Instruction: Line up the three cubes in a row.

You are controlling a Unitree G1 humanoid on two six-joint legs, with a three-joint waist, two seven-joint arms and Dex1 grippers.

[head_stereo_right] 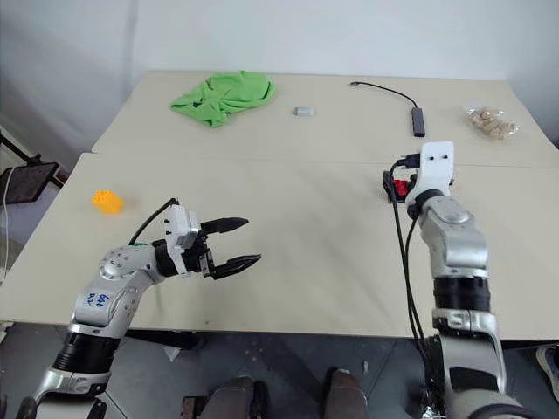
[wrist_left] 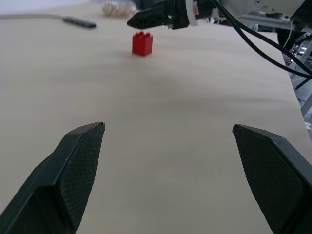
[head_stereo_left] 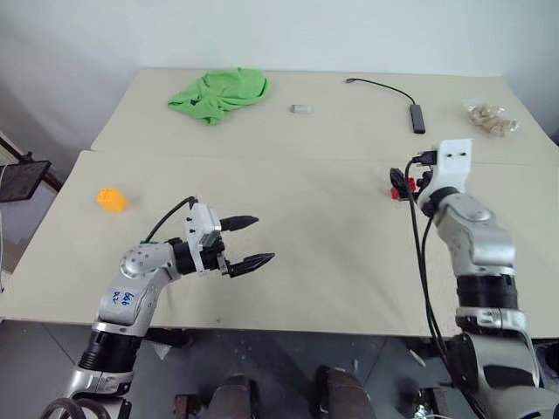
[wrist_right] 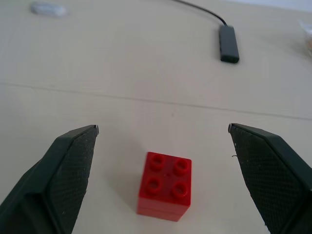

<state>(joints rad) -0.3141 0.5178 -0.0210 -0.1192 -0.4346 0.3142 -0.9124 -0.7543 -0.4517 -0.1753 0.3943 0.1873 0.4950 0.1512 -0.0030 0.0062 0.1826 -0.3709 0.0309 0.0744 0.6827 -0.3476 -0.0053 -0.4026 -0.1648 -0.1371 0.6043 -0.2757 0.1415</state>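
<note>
Right gripper (wrist_right: 163, 141) lined up on red cube (wrist_right: 165, 185).
I note jaws spread wide, straddling it for pickup; left gripper (head_stereo_left: 249, 241) released, empty, waiting clear.

A robotics test room or lab, judging by two plain beige counters (head_stereo_left: 288, 262) pushed together before a bare white wall (head_stereo_left: 262, 35), with a black cabled adapter (head_stereo_left: 418, 117) near the far right corner.

text: blue handwritten marks on a white sticker | on: left arm (head_stereo_left: 124, 301) casing, lower left of frame | legibility: characters cannot be made out
</note>
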